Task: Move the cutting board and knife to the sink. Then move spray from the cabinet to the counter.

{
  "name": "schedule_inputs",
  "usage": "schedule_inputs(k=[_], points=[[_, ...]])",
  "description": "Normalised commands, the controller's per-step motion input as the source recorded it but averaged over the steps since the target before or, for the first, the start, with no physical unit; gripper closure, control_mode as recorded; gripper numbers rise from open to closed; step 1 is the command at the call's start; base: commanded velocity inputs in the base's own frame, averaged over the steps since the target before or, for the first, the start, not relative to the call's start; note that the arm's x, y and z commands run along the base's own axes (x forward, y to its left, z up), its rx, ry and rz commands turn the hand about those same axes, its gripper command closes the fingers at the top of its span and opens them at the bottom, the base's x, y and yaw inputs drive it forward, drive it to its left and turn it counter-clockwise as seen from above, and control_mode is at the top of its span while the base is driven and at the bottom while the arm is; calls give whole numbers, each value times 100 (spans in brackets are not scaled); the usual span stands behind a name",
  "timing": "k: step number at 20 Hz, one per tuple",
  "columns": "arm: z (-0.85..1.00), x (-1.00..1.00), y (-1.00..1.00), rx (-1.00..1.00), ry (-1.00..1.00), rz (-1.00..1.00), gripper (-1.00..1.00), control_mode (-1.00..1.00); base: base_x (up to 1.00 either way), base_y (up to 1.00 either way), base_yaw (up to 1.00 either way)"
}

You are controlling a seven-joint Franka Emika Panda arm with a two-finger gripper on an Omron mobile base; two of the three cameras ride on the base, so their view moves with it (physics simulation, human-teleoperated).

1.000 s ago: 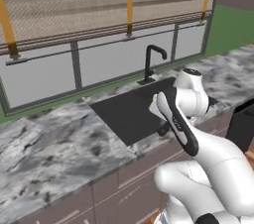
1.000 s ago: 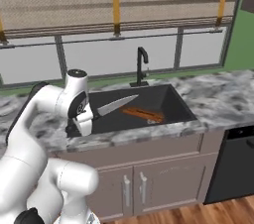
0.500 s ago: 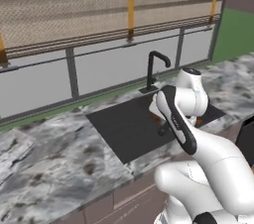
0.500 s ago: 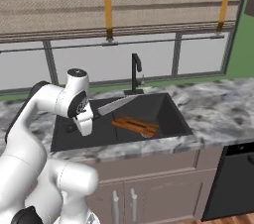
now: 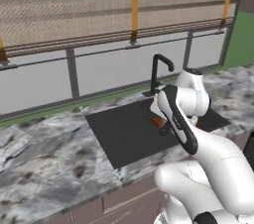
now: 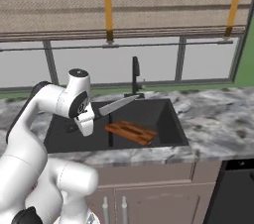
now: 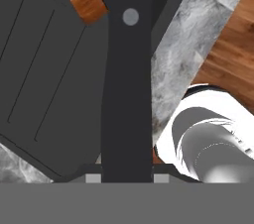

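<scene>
The white arm's two-finger gripper is hanging over the near left part of the dark rectangular sink, closed on the black handle of a steel-bladed kitchen knife. In the right base view the blade is sticking out to the right from the hand, roughly level and rising slightly toward its tip, pointing at the black curved faucet at the far rim. In the hand view the black handle with its round rivet is running straight up from between the finger tips, so the jaws are pinching it from both sides. The rectangular wooden cutting board is lying inside the sink, tilted, in the middle of the basin and just below the knife blade without touching it. In the left base view a small corner of the board is peeking out beside the arm. The grey-and-white marbled stone counter is stretching away on both sides of the sink.
</scene>
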Motion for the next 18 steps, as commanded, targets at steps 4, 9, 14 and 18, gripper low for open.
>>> schedule_inputs(k=[4, 9, 14, 18], points=[[0, 0, 0, 0, 0, 0, 100, 100, 42, -74, 21], [0, 0, 0, 0, 0, 0, 100, 100, 15, -99, 10], [0, 0, 0, 0, 0, 0, 100, 100, 23, -98, 4], [0, 0, 0, 0, 0, 0, 100, 100, 49, -94, 2]])
